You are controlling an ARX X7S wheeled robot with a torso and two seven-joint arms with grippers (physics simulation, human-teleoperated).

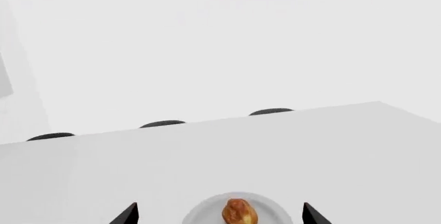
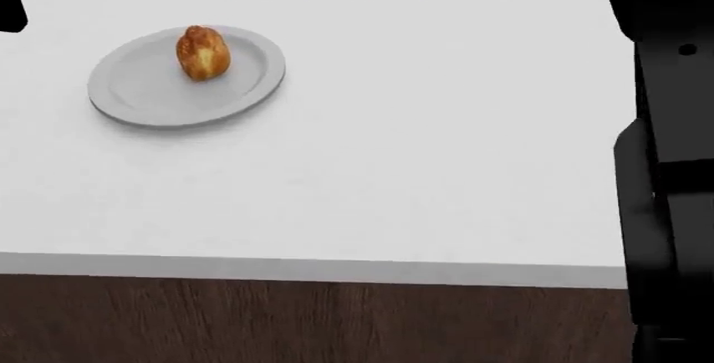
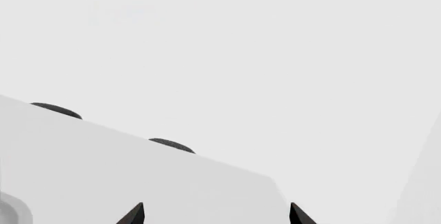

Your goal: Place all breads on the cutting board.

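A white table (image 2: 424, 171) carries one grey plate (image 2: 134, 99) at ten o'clock in the head view, one bread roll (image 2: 202, 52) resting on it. The left gripper (image 1: 219, 214) hangs open well away from the roll; the right gripper (image 3: 215, 214) is open, empty. Descend centred, clearing the rim. No cutting board shows.

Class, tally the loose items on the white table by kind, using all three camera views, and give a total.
Bread roll: 1
Grey plate: 1
Total: 2
No cutting board or second roll shows in any view.
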